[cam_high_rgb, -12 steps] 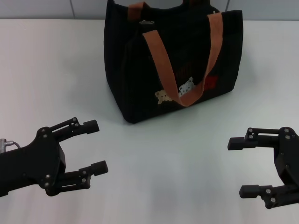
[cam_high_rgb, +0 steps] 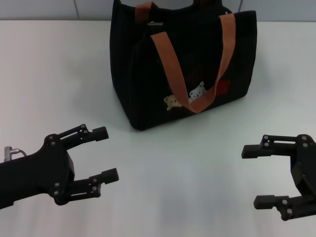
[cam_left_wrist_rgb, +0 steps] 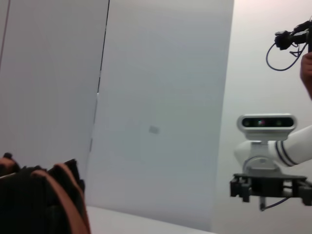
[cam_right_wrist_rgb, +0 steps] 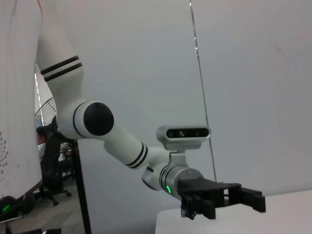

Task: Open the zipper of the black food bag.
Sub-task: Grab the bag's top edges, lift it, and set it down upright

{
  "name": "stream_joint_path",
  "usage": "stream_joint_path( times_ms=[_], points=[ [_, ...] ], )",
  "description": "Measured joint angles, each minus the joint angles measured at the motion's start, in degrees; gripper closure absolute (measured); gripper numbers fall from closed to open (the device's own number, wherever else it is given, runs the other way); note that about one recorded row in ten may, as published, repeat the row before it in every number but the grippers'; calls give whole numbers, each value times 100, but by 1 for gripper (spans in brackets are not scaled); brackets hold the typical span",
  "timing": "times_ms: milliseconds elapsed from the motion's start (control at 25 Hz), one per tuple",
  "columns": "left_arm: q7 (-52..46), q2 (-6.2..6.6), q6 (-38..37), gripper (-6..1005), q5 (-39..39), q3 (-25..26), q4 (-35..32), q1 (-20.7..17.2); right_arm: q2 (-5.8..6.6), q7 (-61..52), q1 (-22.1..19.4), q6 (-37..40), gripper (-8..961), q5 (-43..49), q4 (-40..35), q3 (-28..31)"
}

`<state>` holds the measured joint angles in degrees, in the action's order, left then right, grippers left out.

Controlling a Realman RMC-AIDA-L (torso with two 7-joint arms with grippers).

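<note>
White table (cam_high_rgb: 59, 74) fills the head view, lit evenly, with a grey tiled wall (cam_high_rgb: 49, 9) along its far edge. Wrist views show pale wall panels (cam_left_wrist_rgb: 161, 97) with thin vertical seams. Dark doorway (cam_right_wrist_rgb: 58, 195) with an office chair (cam_right_wrist_rgb: 48, 187) and a fan (cam_right_wrist_rgb: 45, 114).

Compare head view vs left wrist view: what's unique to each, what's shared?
Head only: the left gripper, open, high over the table, the bag's front with bear patches, red mark, and silver zipper slider.
Left wrist only: the right arm's wrist camera.
Both: the wall behind, the bag with its orange handles, and the right gripper, fingers open in the head view.
</note>
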<state>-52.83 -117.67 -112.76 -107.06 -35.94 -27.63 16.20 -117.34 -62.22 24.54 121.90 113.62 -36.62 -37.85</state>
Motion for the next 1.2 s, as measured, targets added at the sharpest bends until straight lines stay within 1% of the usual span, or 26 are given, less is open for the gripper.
stream_joint_path(
  times_ms=[160, 240, 320, 400, 440, 600, 720, 840, 960, 1200],
  points=[
    [42, -72, 300, 171, 21, 44, 91, 5, -3, 1, -49, -27, 191, -21, 25, 129],
    [115, -91, 579, 171, 116, 104, 310, 52, -4, 5, -89, -78, 193, -29, 43, 375],
    [174, -97, 955, 170, 290, 210, 651, 164, -15, 7, -141, -152, 195, -34, 106, 824],
    [277, -101, 1322, 170, 512, 275, 979, 283, -22, 14, -203, -243, 196, -39, 251, 1512],
    [416, -109, 1624, 170, 693, 289, 1223, 372, -23, 32, -233, -271, 197, -40, 340, 1855],
    [929, -143, 2583, 177, 1308, 294, 2067, 776, 18, 255, -370, -326, 200, -44, 845, 3060],
    [1373, -150, 3216, 195, 1714, 298, 2637, 1168, 23, 303, -469, -351, 202, -50, 979, 3601],
    [1679, -150, 3676, 213, 1969, 369, 3016, 1458, 14, 305, -545, -354, 205, -51, 1046, 3848],
    [1817, -151, 4134, 232, 2023, 528, 3263, 1702, 12, 305, -619, -354, 207, -51, 1117, 4018],
    [1820, -151, 4184, 268, 1804, 551, 3234, 1733, -1, 307, -722, -376, 212, -51, 1128, 4084]
  ],
)
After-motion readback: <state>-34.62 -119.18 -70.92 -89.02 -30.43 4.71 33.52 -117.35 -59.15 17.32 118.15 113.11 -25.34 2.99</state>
